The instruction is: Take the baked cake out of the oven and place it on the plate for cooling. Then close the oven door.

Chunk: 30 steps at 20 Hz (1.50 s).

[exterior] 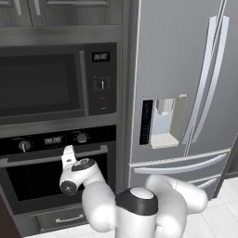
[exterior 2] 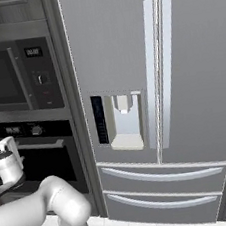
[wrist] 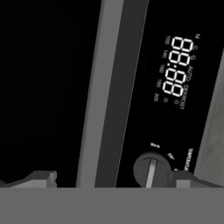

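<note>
The oven (exterior: 56, 176) sits at the foot of the cabinet wall, below the microwave (exterior: 51, 83), its door (exterior: 60, 181) shut; the handle (exterior: 28, 160) runs level along the door's top edge, straight ahead of my pincer (exterior: 68, 152); my fingers (wrist: 43, 178) stand wide apart, holding nothing, and seem set across the bar, one to each side; a knob (wrist: 149, 169) and the display (wrist: 177, 65) lie just beyond; the fridge (exterior 2: 146, 80) stands right.

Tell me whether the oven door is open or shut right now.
Shut. The oven door stands upright, flush under the knobs, its silver handle across the top, with the tool at it.
</note>
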{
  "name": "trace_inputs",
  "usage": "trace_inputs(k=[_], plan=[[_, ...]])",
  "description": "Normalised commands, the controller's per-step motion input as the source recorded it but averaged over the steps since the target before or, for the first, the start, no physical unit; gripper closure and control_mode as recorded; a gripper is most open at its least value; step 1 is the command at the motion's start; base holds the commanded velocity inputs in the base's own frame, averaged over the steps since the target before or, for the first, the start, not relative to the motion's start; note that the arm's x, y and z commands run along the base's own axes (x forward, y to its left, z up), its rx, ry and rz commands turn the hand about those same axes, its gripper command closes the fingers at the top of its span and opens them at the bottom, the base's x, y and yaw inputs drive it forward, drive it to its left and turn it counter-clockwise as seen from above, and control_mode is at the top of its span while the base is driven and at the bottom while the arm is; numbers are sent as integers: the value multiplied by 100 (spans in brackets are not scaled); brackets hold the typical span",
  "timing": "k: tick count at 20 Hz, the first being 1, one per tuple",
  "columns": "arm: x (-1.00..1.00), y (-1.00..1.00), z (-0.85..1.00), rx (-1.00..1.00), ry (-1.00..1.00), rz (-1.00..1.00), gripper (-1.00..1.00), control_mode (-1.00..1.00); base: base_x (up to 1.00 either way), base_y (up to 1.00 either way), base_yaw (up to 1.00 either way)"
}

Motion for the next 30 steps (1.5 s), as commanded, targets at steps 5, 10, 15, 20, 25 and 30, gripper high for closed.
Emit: trace_inputs(k=[5, 10, 15, 20, 25, 30], plan=[[22, 0, -28, -1, -2, 0, -100, -100, 0, 0, 0], [23, 2, -19, 0, -4, 0, -100, -100, 0, 0, 0], [21, 4, -15, 0, -4, 0, -100, -100, 0, 0, 0], [25, 9, -13, 0, -7, 0, -100, -100, 0, 0, 0], [23, 10, -12, 0, -8, 0, -100, -100, 0, 0, 0], [19, 11, -16, -1, -5, 0, -100, -100, 0, 0, 0]])
